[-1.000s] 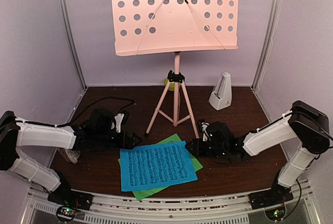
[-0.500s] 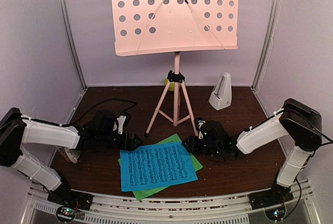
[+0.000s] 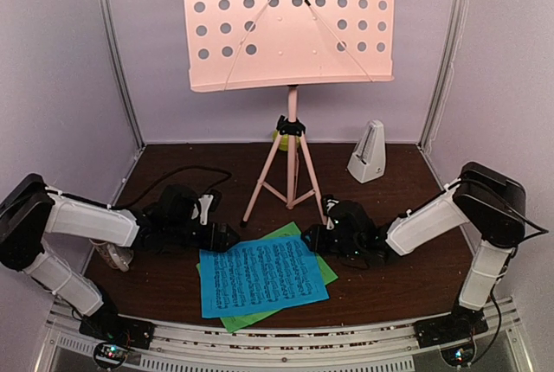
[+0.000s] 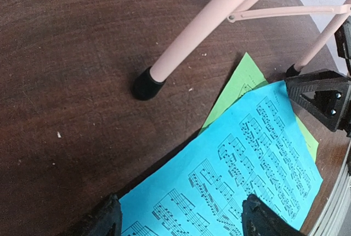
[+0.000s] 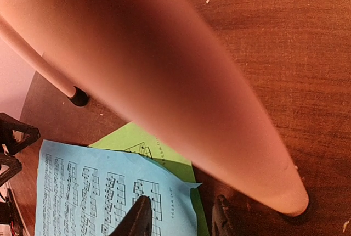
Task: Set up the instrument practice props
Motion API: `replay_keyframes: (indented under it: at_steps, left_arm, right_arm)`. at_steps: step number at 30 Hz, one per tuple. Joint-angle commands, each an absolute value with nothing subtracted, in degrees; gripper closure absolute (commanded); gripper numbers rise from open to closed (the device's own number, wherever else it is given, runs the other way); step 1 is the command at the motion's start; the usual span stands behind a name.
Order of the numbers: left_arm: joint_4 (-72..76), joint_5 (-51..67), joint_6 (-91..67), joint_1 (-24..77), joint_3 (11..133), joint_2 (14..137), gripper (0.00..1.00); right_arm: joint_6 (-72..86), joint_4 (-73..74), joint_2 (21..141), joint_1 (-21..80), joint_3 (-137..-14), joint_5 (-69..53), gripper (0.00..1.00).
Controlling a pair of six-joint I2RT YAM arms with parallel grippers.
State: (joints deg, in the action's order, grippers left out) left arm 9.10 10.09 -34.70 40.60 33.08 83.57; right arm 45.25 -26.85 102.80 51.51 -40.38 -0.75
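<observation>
The stand (image 3: pixel 287 26) is seen upright at the back of the table (image 3: pixel 407 208). The metronome (image 3: pixel 367 153) is set to its right, well apart from the arms. The blue sheet (image 3: pixel 260 275) is laid flat near the front edge, on top of the green sheet (image 4: pixel 238 85), of which only a corner and thin margins are shown.

The step in hand is judged to be the pick-up of the blue sheet, so that it can be placed on the stand. The left gripper (image 3: pixel 227 235) is held low at the sheet's left edge. In its wrist view the fingers are spread wide, astride the sheet's corner, with nothing grasped. The right gripper (image 3: pixel 313 237) is held low at the sheet's far right corner, just beside the foot of a tripod leg (image 5: pixel 164 82). Its fingers are parted and the blue corner is seen just ahead of the gap. Whether paper is touched cannot be told, since much of that view is blocked by the blurred leg.

For the next move, a thin edge lying flat on wood must be caught. A shallow approach is called for, and the blue sheet must be pinched alone, without the green one beneath. The leg should not be knocked by the right gripper, or the stand may be shifted.
</observation>
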Motion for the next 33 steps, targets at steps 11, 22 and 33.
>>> replay_keyframes:
  at_steps: [11, 22, 33]
  left_arm:
    - [13.03, 11.29, -34.82, 40.78, 34.44, 85.6, 0.22]
    - [14.23, 11.77, -35.59, 40.78, 33.89, 85.64, 0.22]
    - [8.38, 4.78, -47.22, 40.78, 24.71, 70.91, 0.24]
  right_arm:
    - [47.28, -31.63, 105.35, 52.03, -39.81, -2.97, 0.77]
    - [47.85, -37.05, 103.37, 51.97, -36.34, -3.99, 0.94]
    - [48.19, -38.1, 100.18, 52.08, -32.21, -2.7, 1.0]
